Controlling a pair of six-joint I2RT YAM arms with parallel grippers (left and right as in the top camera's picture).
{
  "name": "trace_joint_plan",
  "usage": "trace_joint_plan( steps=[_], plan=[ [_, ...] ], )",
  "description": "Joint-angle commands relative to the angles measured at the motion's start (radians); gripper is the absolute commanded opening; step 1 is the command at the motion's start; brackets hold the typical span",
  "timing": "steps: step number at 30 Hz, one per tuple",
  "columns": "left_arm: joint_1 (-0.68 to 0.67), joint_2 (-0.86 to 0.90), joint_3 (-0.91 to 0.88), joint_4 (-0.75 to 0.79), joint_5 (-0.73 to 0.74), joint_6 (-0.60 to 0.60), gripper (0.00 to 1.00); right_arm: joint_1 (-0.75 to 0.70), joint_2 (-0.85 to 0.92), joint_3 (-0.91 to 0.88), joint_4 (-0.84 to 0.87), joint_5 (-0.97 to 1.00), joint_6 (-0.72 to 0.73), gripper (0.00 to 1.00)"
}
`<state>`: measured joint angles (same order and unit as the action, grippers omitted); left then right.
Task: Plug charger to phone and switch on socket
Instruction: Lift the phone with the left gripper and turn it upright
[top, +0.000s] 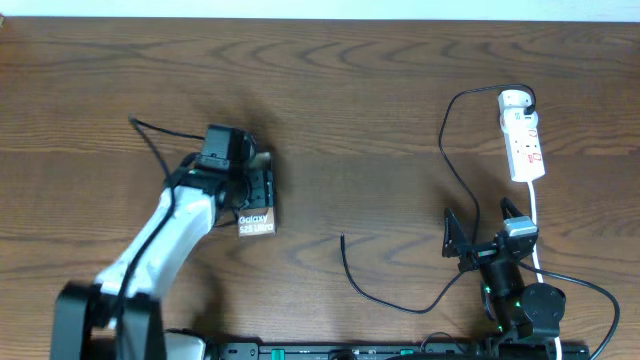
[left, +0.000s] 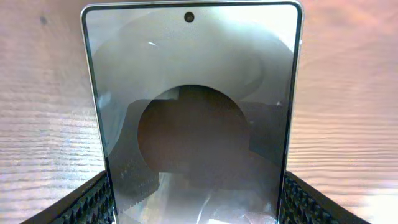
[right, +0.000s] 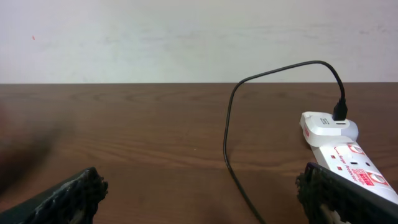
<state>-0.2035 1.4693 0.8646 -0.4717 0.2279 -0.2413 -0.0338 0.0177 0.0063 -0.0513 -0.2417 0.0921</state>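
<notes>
Your left gripper (top: 252, 190) clamps the phone (top: 257, 222) by its two long edges at the left-centre of the wooden table (top: 360, 90). Your right gripper (top: 487, 232) hovers at the near right with its jaws spread wide, holding nothing. The power strip (top: 524, 140) lies far right. The black charger cable (top: 455, 170) runs from its plug toward you, the loose tip (top: 342, 238) resting mid-table.

Left gripper (top: 252, 190) is closed on the phone (top: 256, 222) mid-table; right gripper (top: 480, 236) hangs wide apart near the front edge.
</notes>
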Motion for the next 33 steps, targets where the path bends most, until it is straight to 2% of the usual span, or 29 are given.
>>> trace_joint_plan(
  steps=[1,9,14,21,29,33],
  plan=[
    [0.011,-0.104,0.038,-0.001,0.066,-0.088,0.08,0.009,0.001,-0.001,-0.005,0.004,0.008,0.99],
    [0.051,-0.284,0.038,-0.001,0.238,-0.309,0.07,0.009,0.001,-0.001,-0.005,0.004,0.008,0.99],
    [0.111,-0.338,0.038,-0.001,0.401,-0.542,0.07,0.009,0.001,-0.001,-0.005,0.004,0.008,0.99],
    [0.229,-0.338,0.037,0.010,0.705,-0.885,0.07,0.009,0.001,-0.001,-0.005,0.004,0.008,0.99],
    [0.311,-0.338,0.037,0.010,0.885,-1.235,0.07,0.009,0.001,-0.001,-0.005,0.004,0.008,0.99],
    [0.323,-0.338,0.037,0.010,0.913,-1.385,0.08,0.009,0.001,-0.001,-0.005,0.004,0.008,0.99]
  ],
)
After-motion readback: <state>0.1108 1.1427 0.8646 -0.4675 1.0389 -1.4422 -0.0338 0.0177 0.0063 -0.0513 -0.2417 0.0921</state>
